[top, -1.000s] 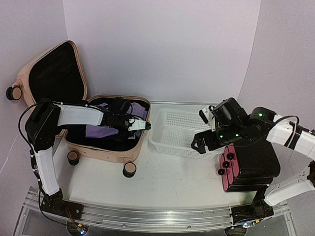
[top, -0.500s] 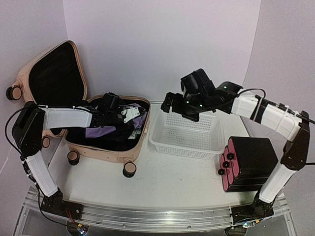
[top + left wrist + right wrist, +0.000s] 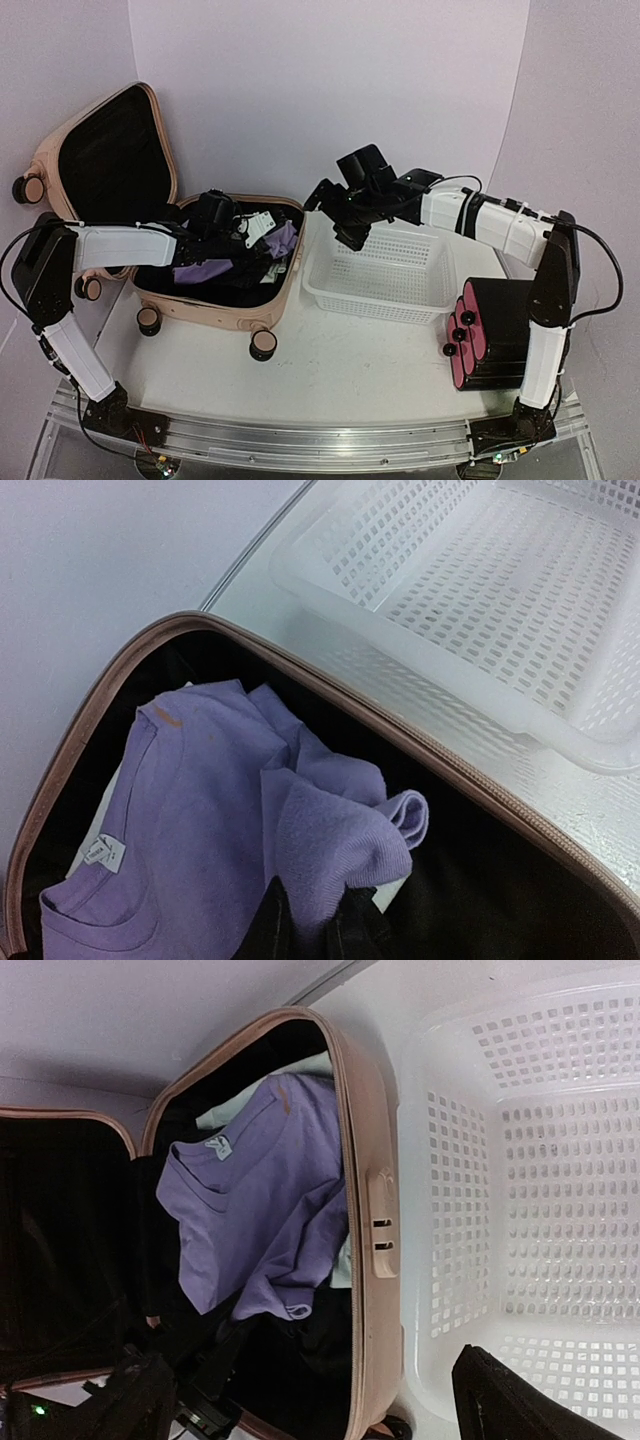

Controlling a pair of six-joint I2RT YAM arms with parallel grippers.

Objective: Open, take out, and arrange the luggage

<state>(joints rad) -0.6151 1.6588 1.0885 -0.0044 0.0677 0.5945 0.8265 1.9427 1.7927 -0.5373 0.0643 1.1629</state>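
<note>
Asker: Pale lilac walls and a white table (image 3: pixel 340 370), then? Where to find the luggage?

Describer: Left of the frame, on the table: the luggage (image 3: pixel 220 312), a pink hard shell lying open, lid tipped up toward the upper left corner. Packed with a purple top (image 3: pixel 200 810) over pale green cloth.

Asker: And the hands?

Describer: Left gripper (image 3: pixel 312 928) reaching into the case from the left, fingers pressed together on a fold of the purple top. Right gripper (image 3: pixel 335 215) spread wide and holding nothing, hanging at centre frame between the case's right edge and the white basket (image 3: pixel 372 300).

Asker: Anything different from a second back?

Describer: Yes. Right arm no longer low at the right beside the black-and-red case (image 3: pixel 505 335); swung up and across over the basket to the suitcase's rim. Left arm raised a little, lifting the pinched top along with it.

Asker: Meaning for the task?

Describer: Opening done. Taking out under way, with nothing in the basket yet. Probably setting up a two-handed lift of the top, though only a guess.
</note>
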